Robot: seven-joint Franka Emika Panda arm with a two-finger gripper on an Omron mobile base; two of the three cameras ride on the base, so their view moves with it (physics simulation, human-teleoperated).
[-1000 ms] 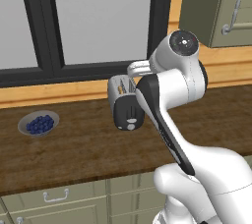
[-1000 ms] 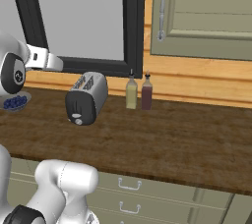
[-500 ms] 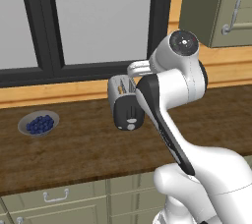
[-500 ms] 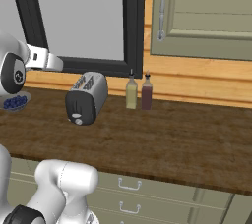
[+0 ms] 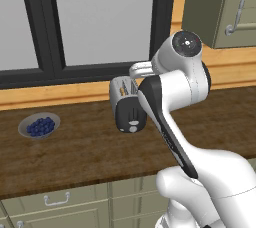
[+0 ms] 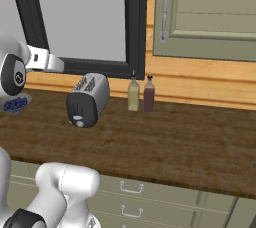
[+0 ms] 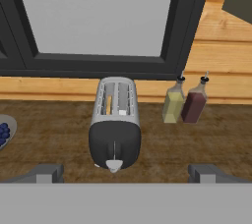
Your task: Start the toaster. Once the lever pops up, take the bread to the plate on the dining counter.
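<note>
The silver toaster [image 7: 115, 125] with its black front panel stands on the wall counter under the window, also seen in the left base view [image 5: 127, 107] and the right base view [image 6: 89, 99]. A tan slice of bread [image 7: 109, 104] sits down in its left slot. The lever [image 7: 114, 165] is low on the front panel. My gripper [image 7: 127, 174] hangs open above and in front of the toaster, its fingertips [image 7: 47, 173] spread wide to either side and holding nothing. The plate and the dining counter are out of view.
A grey bowl of blueberries [image 5: 40, 125] sits left of the toaster. A yellow bottle [image 7: 173, 105] and a dark red bottle [image 7: 193, 104] stand to its right against the wall. An upper cabinet [image 5: 220, 7] hangs at the right. Bare brown countertop [image 6: 190, 142] stretches right.
</note>
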